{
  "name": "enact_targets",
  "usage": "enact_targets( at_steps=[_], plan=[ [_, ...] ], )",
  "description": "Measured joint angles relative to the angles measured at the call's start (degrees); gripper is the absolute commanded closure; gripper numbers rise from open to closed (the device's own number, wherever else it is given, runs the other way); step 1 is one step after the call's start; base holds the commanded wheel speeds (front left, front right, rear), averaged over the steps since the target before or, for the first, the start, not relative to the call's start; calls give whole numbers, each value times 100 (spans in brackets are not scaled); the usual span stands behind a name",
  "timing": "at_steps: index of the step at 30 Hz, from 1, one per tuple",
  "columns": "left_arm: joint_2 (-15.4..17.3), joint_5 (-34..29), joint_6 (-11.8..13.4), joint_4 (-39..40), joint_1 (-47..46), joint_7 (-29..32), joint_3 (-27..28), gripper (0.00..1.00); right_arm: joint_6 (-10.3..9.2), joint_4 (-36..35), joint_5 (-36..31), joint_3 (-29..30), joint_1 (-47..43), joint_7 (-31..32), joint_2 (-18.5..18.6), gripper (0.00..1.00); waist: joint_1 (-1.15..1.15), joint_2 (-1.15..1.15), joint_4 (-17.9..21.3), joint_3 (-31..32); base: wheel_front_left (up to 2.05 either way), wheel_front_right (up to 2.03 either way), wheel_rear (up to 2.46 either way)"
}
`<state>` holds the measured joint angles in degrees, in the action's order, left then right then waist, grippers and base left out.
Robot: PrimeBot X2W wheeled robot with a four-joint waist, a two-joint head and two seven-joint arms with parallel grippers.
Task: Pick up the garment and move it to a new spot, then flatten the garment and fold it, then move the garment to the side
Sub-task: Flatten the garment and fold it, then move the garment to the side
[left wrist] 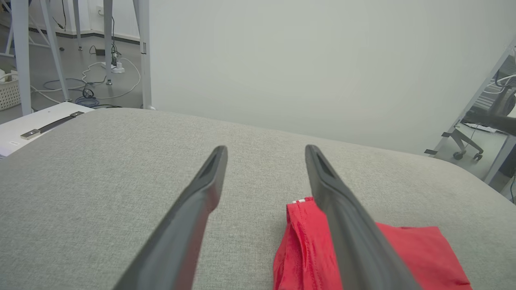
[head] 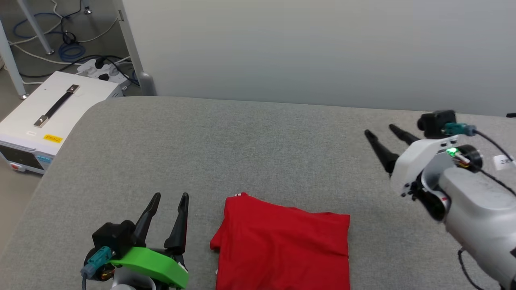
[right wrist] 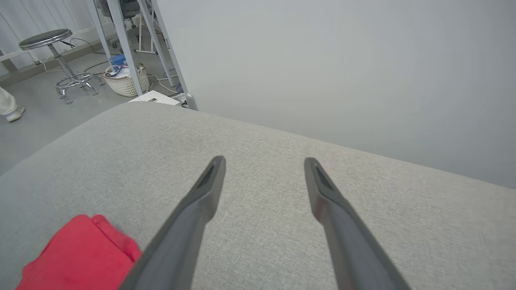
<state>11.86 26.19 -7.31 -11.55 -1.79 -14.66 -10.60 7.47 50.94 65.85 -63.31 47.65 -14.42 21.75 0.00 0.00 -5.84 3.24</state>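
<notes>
**Near edge.** You see the garment (head: 282, 245), a smooth red knit folded into a rough rectangle. It lies flat on the grey, coarse-woven pad (head: 250, 141), and a sliver of white-and-red trim shows at its far left corner.

**Just beside it, on the robot's left.** Your left gripper (head: 170, 196) is clear of the cloth. Its two long, tapered dark fingers are spread, with nothing between them.

**Farther off, well apart on the right.** Your right gripper (head: 380, 130) slants toward the pad's middle on a glossy pale forearm. Its fingers are likewise parted and empty.

**Beyond the pad's rounded far-left corner.** A white boxy case (head: 28, 133) with a flat black strap handle stands on the floor. Behind it are loose cables (head: 70, 50) and a plain matte wall panel (head: 322, 52).
</notes>
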Motion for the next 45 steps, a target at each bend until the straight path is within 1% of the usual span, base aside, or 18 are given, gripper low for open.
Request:
enact_targets(
  at_steps=[2, 4, 6, 9, 11, 12, 14, 17, 19, 21, 24, 29, 35, 38, 43, 45],
  plan=[
    [-10, 1, 0, 25, 0, -1, 1, 0, 0, -164, -388, 419, -42, -3, 236, 0, 0, 0, 56, -18, 0, 0, 0],
    [-30, 7, 0, 69, 0, 0, 7, 0, 0, -503, -947, 1033, -197, -7, 509, 0, 0, 0, 115, -45, 0, 0, 0],
    [-59, 7, 0, 109, 0, -1, 13, 0, 0, -886, -1456, 1706, -534, -8, 677, 0, 0, 0, 165, -73, 0, 0, 0],
    [-94, 7, 0, 151, 1, -1, 33, 0, 0, -1548, -2103, 2828, -1373, -15, 704, 0, 0, 0, 242, -113, 0, 0, 0],
    [-108, 7, 0, 177, 2, -1, 40, 0, 0, -2089, -2632, 3583, -2046, -24, 577, 0, 0, 0, 290, -141, 0, 0, 0],
    [-112, 7, 0, 191, 1, -1, 41, 0, 0, -2306, -2821, 3858, -2302, -25, 495, 0, 0, 0, 305, -153, 0, 0, 0],
    [-125, 7, 0, 226, 2, 0, 46, 0, 0, -2819, -3298, 4550, -2909, -31, 245, 0, 0, 0, 336, -185, 0, 0, 0],
    [-165, 12, 0, 293, 5, -1, 79, 0, 0, -3527, -3858, 5294, -3667, -33, -178, 0, 0, 0, 356, -230, 0, 0, 0],
    [-179, 19, 0, 316, 27, -1, 99, 0, 0, -3905, -4090, 5637, -4066, -41, -458, 0, 0, 0, 354, -251, 0, 0, 0],
    [-180, 18, 0, 328, 85, -1, 137, 0, 0, -4237, -4397, 5895, -4431, -46, -705, 0, 0, 0, 346, -268, 0, 0, 0],
    [-179, -32, 0, 379, 170, -1, 172, 0, 0, -4557, -4675, 6173, -4831, -38, -1039, 0, 0, 0, 323, -286, 0, 0, 0],
    [-182, -335, 0, 466, 255, -1, 152, 0, 0, -4767, -4870, 6388, -5177, -19, -1356, 0, 0, 0, 285, -308, 0, 0, 0],
    [-245, -456, 0, 561, 302, -1, 153, 0, 0, -4849, -4965, 6425, -5344, 48, -1583, 0, 0, 0, 281, -322, 0, 0, 0],
    [-255, -513, 0, 572, 303, -1, 164, 0, 0, -4855, -4883, 6463, -5343, 112, -1651, 0, 0, 0, 293, -337, 0, 0, 0],
    [-259, -579, 0, 573, 303, -1, 171, 0, 0, -4869, -4893, 6474, -5343, 183, -1666, 0, 0, 0, 296, -356, 0, 0, 0],
    [-261, -580, 0, 573, 303, -1, 167, 0, 0, -4867, -4797, 6500, -5342, 346, -1686, 0, 0, 0, 288, -364, 0, 0, 0]
  ],
)
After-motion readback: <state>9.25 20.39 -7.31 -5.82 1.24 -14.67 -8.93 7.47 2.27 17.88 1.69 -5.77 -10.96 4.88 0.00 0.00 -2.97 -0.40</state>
